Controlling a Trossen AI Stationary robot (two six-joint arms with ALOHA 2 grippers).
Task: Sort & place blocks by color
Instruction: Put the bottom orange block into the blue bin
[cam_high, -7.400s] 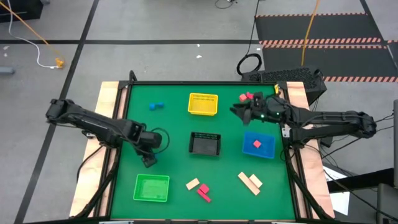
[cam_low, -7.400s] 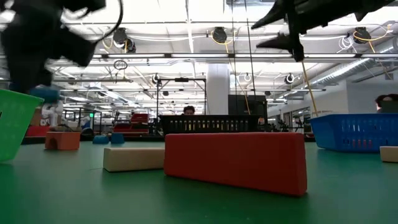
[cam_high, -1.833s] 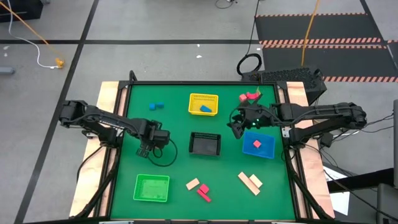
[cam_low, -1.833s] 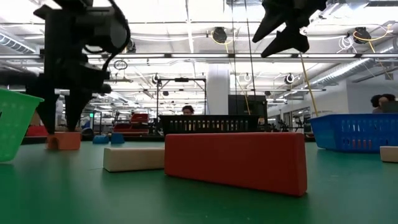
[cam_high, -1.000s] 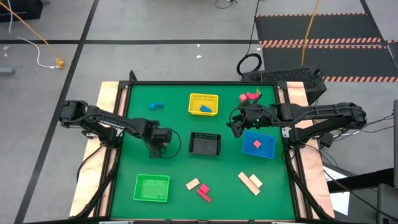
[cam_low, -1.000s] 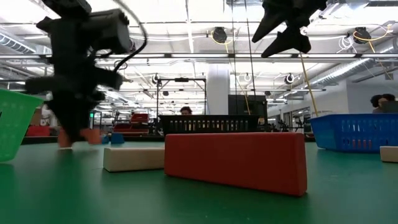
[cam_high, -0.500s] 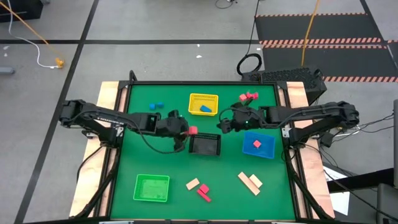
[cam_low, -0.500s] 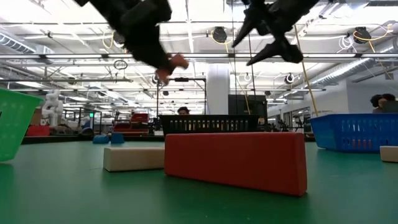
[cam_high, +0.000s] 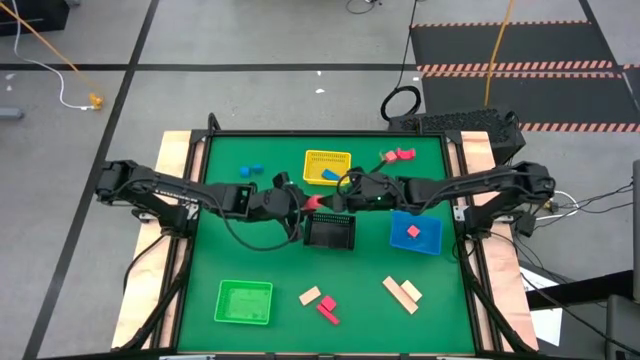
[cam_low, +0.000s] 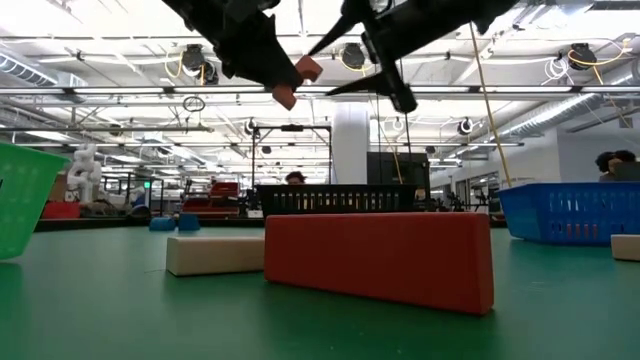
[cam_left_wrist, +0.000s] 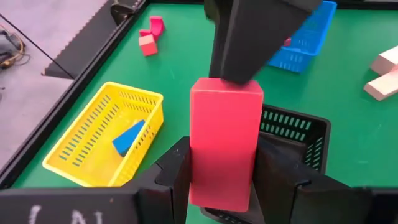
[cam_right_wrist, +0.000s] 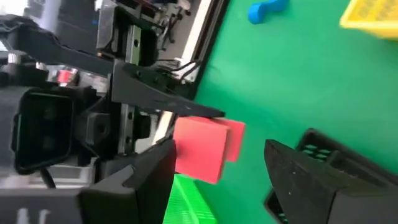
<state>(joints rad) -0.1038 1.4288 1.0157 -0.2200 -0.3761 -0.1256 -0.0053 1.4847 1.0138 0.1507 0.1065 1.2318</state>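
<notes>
My left gripper (cam_high: 303, 205) is shut on a red-pink bar block (cam_high: 311, 203), in the air just beyond the far left corner of the black mesh basket (cam_high: 330, 231). The low view shows the block (cam_low: 297, 80) high above the table. My right gripper (cam_high: 335, 198) is open and faces the left one. In the right wrist view its fingers stand on either side of the block's free end (cam_right_wrist: 202, 149). Other blocks lie on the table: two blue (cam_high: 250, 171), red ones (cam_high: 398, 155) at the far right, and tan and red ones (cam_high: 318, 301) near the front. My left gripper pinches the bar block between its two fingers (cam_left_wrist: 174, 180) on the long sides of its near end (cam_left_wrist: 217, 186). The fingers come slanting down from the table's left, lying along the bar. The block is lifted clear and its far end sticks out past the fingertips. My right gripper reaches the block's free end (cam_left_wrist: 227, 90) from the table's right with open fingers; whether a finger (cam_left_wrist: 249, 37) touches it I cannot tell.
A yellow basket (cam_high: 327, 167) holding a blue block stands at the far middle. A blue basket (cam_high: 415, 233) with a red block is at the right, and a green basket (cam_high: 244, 302) at the near left. Tan bars (cam_high: 402, 292) lie at the near right.
My left gripper has lifted the red-pink block off the table at the left and carried it up and right, toward the black basket. My right gripper has moved left, from beside the blue basket toward the block, until its open fingers are at the block's free end.
</notes>
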